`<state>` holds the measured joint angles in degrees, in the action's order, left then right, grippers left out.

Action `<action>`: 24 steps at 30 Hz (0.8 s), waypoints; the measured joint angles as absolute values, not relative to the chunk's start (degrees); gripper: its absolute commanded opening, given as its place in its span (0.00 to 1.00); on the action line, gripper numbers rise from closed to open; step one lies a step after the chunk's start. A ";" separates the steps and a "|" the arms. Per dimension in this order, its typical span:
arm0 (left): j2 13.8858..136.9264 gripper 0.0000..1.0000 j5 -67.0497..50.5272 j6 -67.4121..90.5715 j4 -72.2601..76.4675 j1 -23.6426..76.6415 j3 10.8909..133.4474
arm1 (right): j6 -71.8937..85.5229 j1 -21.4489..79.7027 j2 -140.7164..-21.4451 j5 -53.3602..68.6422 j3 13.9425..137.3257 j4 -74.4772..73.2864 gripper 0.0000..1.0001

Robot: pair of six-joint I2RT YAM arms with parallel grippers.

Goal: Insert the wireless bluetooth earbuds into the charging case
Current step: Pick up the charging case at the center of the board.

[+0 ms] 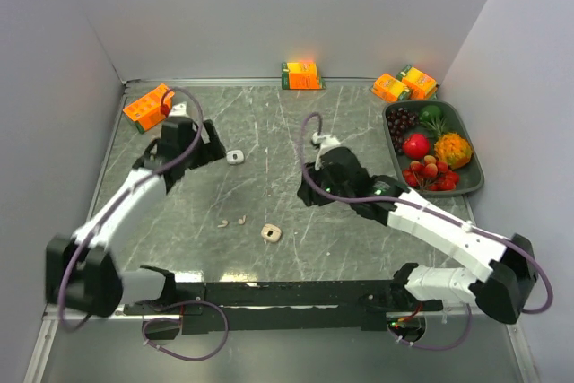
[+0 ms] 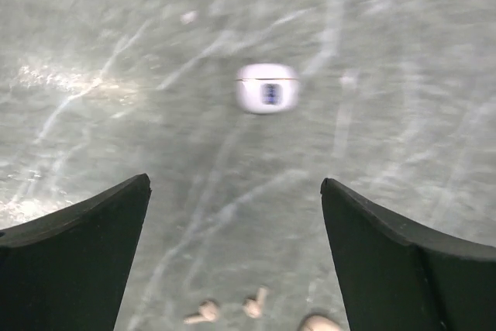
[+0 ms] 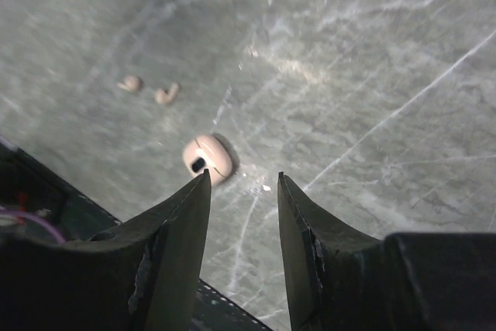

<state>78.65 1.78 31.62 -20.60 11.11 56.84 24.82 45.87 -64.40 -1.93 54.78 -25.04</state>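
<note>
Overhead and wrist views of a two-arm station at a green marbled worktop (image 1: 269,123). The two wireless bluetooth earbuds (image 1: 220,223) (image 1: 242,219) lie loose, side by side, a little left of centre and near the worktop's near edge; they also appear at the bottom of the left wrist view (image 2: 203,312) (image 2: 256,304) and in the upper left of the right wrist view (image 3: 130,83) (image 3: 166,94). A beige charging case (image 1: 271,233) rests just to their right, apart from both, with a dark opening on its upper face (image 3: 208,157). A white charging case (image 1: 235,157) sits farther from the near edge, left of centre, and is blurred in the left wrist view (image 2: 267,88). The left gripper (image 1: 208,145) is in the far-left part of the worktop, near the white case, with its fingers spread wide and nothing between them (image 2: 234,184). The right gripper (image 1: 307,195) is over the middle of the worktop; its fingers stand apart with a narrower gap and hold nothing (image 3: 242,176), and in that view one fingertip appears just beside the beige case. A dark tray (image 1: 475,177) of fruit stands at the right edge, and orange cartons occupy the far-left corner (image 1: 148,107), the middle of the far edge (image 1: 301,75) and the far-right corner (image 1: 404,85).
</note>
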 measured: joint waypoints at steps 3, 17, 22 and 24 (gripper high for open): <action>66.43 0.96 7.11 33.39 -18.92 19.46 51.55 | 24.60 49.32 -67.88 -3.97 53.15 -25.30 0.48; 51.16 0.96 -1.37 43.29 -17.72 28.49 34.00 | 33.45 51.99 -58.13 -7.33 43.16 -24.47 0.54; 47.77 0.96 17.67 46.37 -26.85 37.98 39.00 | 34.96 51.99 -57.95 -9.30 42.94 -24.47 0.53; 48.88 0.96 24.21 53.69 -30.11 38.06 40.16 | 35.38 52.03 -57.93 -10.07 42.81 -24.43 0.53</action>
<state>48.88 24.21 53.69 -30.11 38.06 40.16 35.38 52.03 -57.93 -10.07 42.81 -24.43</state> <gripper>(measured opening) 0.965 0.534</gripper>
